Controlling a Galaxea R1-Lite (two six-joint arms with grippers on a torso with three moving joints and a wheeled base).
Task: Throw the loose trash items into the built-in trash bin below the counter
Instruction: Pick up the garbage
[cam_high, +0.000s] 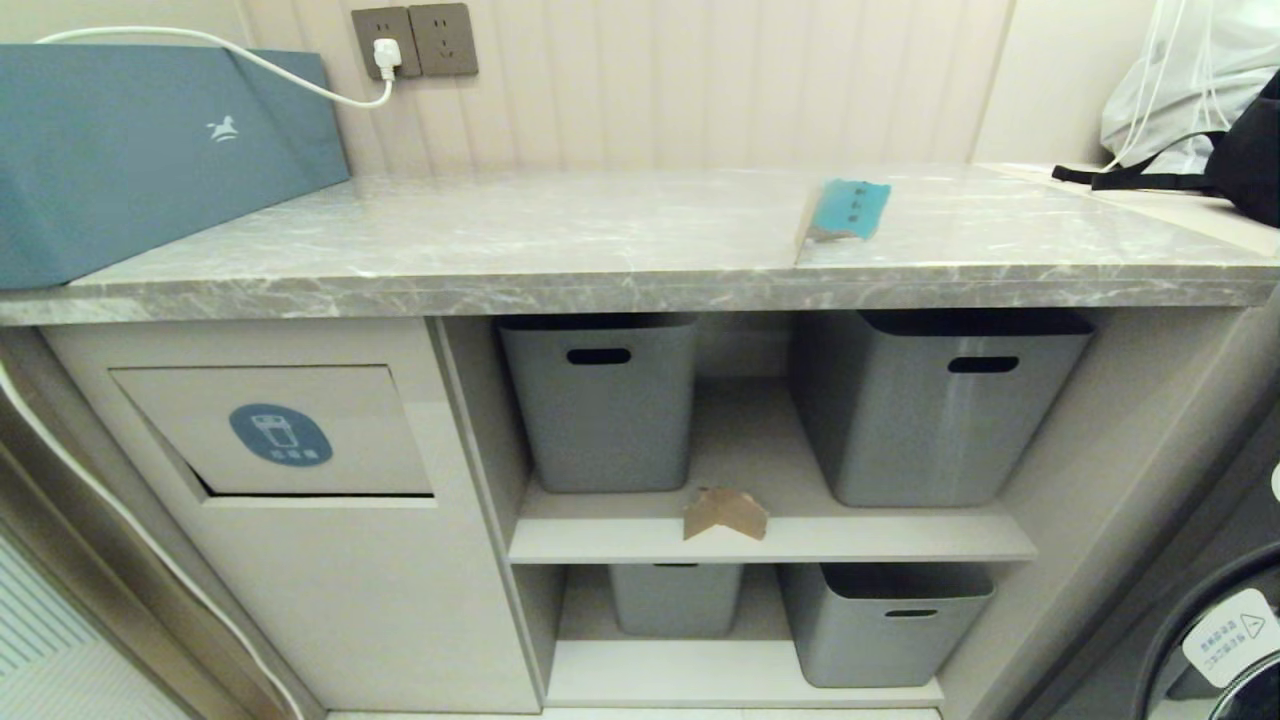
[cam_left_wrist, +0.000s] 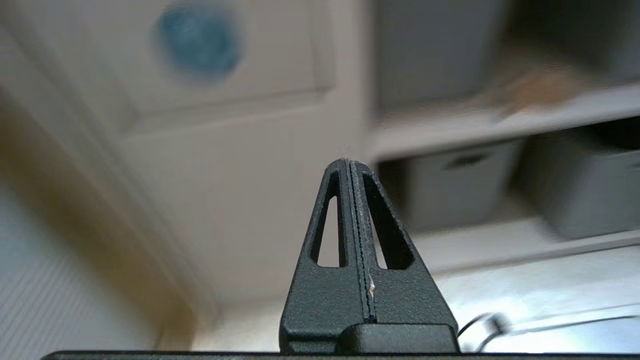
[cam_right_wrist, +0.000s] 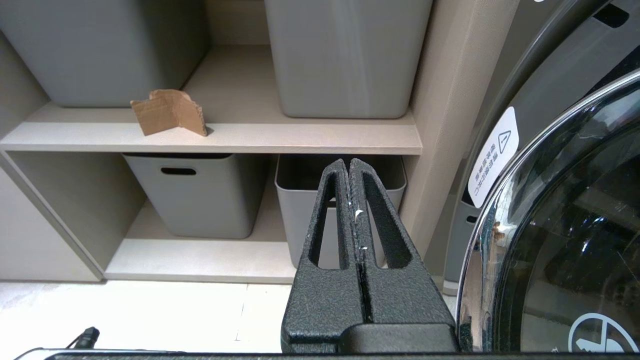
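Observation:
A teal-faced cardboard scrap (cam_high: 845, 210) lies on the grey marble counter (cam_high: 560, 240), right of centre. A folded brown cardboard scrap (cam_high: 725, 513) (cam_right_wrist: 170, 112) stands on the upper shelf between two grey baskets. The built-in trash bin (cam_high: 275, 432) is the beige flap with a round blue icon at lower left, its flap slightly ajar; it shows blurred as the blue icon (cam_left_wrist: 197, 42) in the left wrist view. My left gripper (cam_left_wrist: 348, 162) is shut and empty, low before the cabinet front. Shut and empty too, my right gripper (cam_right_wrist: 348, 162) hangs low facing the lower shelf. Neither arm shows in the head view.
A large teal box (cam_high: 150, 150) sits on the counter's left end, with a white cable running to a wall socket (cam_high: 385, 50). Several grey baskets (cam_high: 600, 400) fill both shelves. A washing machine door (cam_right_wrist: 565, 225) stands at the right. A black bag (cam_high: 1240, 160) rests at far right.

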